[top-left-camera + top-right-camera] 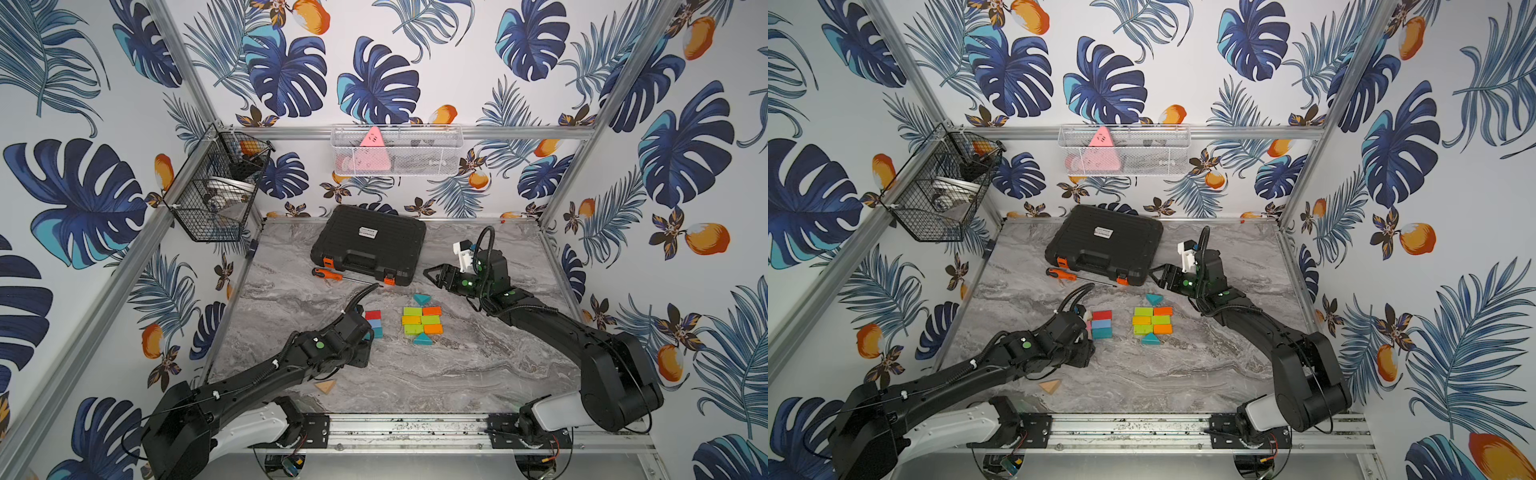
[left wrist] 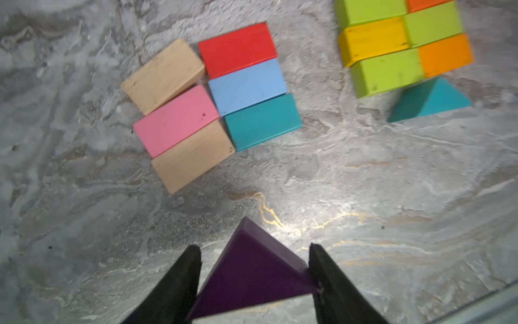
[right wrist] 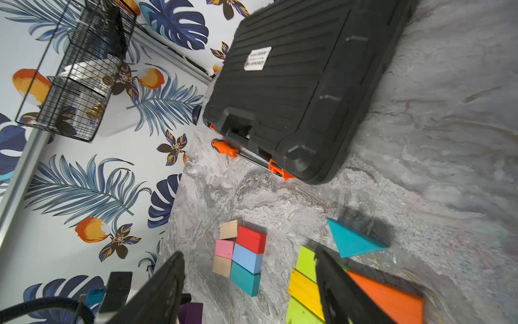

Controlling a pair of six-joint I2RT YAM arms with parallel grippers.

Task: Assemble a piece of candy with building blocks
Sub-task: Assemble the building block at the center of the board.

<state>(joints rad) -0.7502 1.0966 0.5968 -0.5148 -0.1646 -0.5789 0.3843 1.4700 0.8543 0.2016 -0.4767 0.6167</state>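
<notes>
In the left wrist view my left gripper (image 2: 255, 246) is shut on a purple wedge (image 2: 252, 272) just above the marble table, near a tight group of red, blue, teal, pink and plain wood bricks (image 2: 215, 103). In both top views the left wrist hides those fingers. To the right, green, yellow and orange bricks (image 1: 422, 321) form a block with a teal wedge (image 1: 421, 298) just behind it and a second teal wedge (image 1: 423, 338) touching its front. My right gripper (image 1: 432, 277) hangs open and empty above the table behind that block.
A black tool case (image 1: 370, 245) lies at the back, and an orange-handled screwdriver (image 1: 328, 274) rests along its front. A plain wood wedge (image 1: 325, 386) sits near the front edge under the left arm. A black wire basket (image 1: 216, 187) and a white one (image 1: 397, 149) hang on the walls.
</notes>
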